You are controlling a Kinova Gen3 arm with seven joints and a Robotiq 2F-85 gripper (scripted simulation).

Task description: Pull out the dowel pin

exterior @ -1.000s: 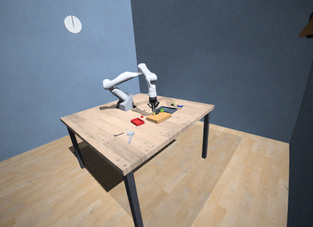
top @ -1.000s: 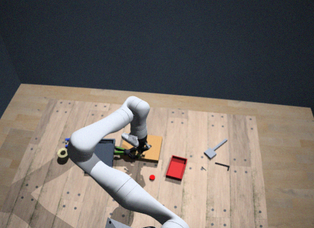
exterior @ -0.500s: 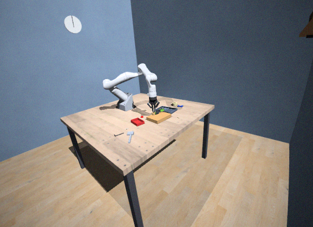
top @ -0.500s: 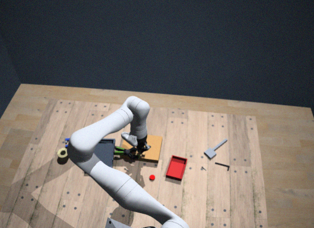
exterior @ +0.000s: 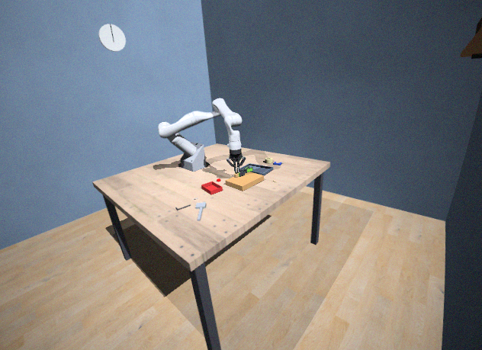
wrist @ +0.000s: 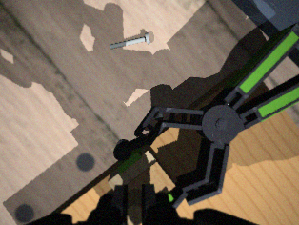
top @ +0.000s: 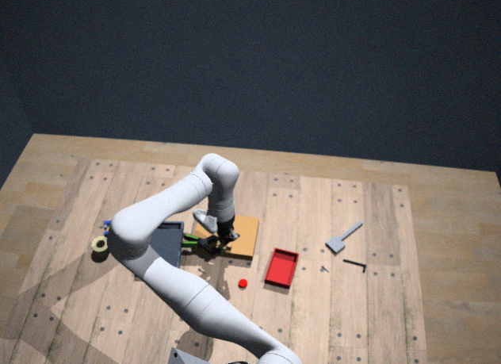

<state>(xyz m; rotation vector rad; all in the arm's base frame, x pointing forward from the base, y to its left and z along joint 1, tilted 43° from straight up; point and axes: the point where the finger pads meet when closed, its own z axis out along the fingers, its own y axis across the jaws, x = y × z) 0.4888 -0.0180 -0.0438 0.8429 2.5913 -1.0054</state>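
A tape roll (top: 94, 244) (exterior: 266, 160) sits left of a dark tray (top: 171, 242) (exterior: 266, 168) (wrist: 272, 19), partly hidden by the arm. The spring clamp (top: 208, 243) (exterior: 249, 169) (wrist: 222, 124) straddles the small wooden block (wrist: 141, 174) on the bench board (top: 246, 235) (exterior: 245, 181) (wrist: 267, 178); above it, the gripper's (top: 227, 238) (exterior: 236, 171) (wrist: 135, 202) fingers stand nearly closed, their hold on any pin impossible to tell. A red tray (top: 281, 268) (exterior: 212, 187) lies right.

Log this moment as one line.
gripper: low over block, fingers nearly together | clamp: at block, on board | pin: not discernible, grip unconfirmed
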